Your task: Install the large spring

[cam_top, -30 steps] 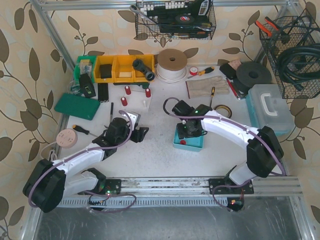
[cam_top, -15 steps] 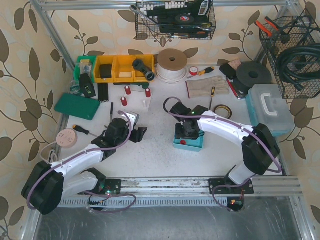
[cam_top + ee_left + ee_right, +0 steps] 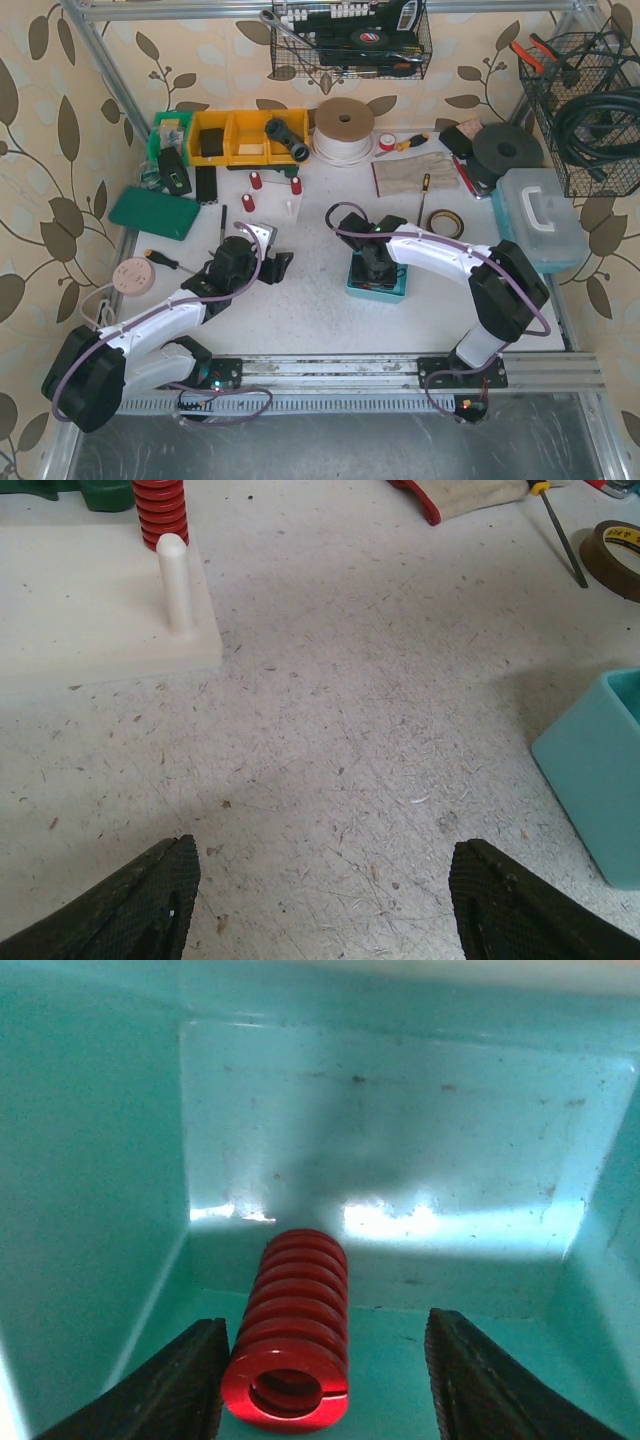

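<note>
The right pincer (image 3: 322, 1360) is lowered into the small teal plastic bin (image 3: 400, 1140), which sits on the speckled white surface (image 3: 360, 710) ahead of the right arm's base. On the bin's floor lies the large red coil spring (image 3: 292, 1350), on its side, with one open end facing the wrist camera. It lies between the two black fingers (image 3: 190, 1380), close to the one at the left of the wrist view and apart from the other. Whether it touches the nearer finger is hard to tell. The jaws stand partly apart and are not closed on the spring.

From the top view the right pincer (image 3: 375, 265) hides most of the bin's inside, so only the teal rim (image 3: 378, 292) shows around it.

The left pincer (image 3: 320, 900) hovers low over bare surface, its jaws spread wide and holding nothing. Ahead of it stands a flat white block (image 3: 90, 610) with an upright white peg (image 3: 173, 580), and just behind the peg a second red spring (image 3: 160, 510) stands upright. The teal bin's corner (image 3: 595, 770) shows at the right of that view, well apart from the block.
</note>
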`<state>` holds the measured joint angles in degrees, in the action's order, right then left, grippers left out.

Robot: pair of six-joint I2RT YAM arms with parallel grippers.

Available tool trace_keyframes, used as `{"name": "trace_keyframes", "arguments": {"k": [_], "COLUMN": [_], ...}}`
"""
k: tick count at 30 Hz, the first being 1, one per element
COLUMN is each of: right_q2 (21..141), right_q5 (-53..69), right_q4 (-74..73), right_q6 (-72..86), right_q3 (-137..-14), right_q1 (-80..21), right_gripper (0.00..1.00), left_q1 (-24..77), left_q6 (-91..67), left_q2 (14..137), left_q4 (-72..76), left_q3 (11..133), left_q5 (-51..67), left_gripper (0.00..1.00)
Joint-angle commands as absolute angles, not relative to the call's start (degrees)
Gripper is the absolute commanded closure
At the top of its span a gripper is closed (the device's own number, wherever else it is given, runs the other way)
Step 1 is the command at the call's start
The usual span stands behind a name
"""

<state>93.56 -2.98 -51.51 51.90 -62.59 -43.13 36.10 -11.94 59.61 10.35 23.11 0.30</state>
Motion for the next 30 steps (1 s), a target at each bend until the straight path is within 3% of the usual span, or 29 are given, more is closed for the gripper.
{"name": "trace_keyframes", "arguments": {"k": [1,11,18,24,30], "right_q2": [94.25,93.68,90.94,89.09,86.40], "right_q5": [-2.35,-2.55,-8.03,-10.22,-9.96], "right_q4": [-53.27,-49.84,-51.65,-51.50,-50.18], "right_q6": [55.91,57.82,56.79,52.87,46.19], "right_q3": [-61.02,-58.51,-59.94,-60.96,-61.47], "right_q1": [-43.59,-43.51,-43.09,-41.91,-41.44], "right_gripper": [0.47,0.65,0.83,0.88,0.90], "left_q1": [36.50,36.50,36.51,36.47,36.50], "left_q6": [-10.81,-10.63,-10.57,-10.64,-11.01], "left_q2": [58.36,56.49,56.49,57.42,56.79], "left_q4": [10.05,9.29,9.13,9.11,8.53], "left_q3": [22.86,22.51,22.54,22.92,22.82], "left_q5": [-0.60,-1.53,-1.63,-1.49,-3.35], "left_gripper": [0.28,0.28,0.28,0.28,0.20]}}
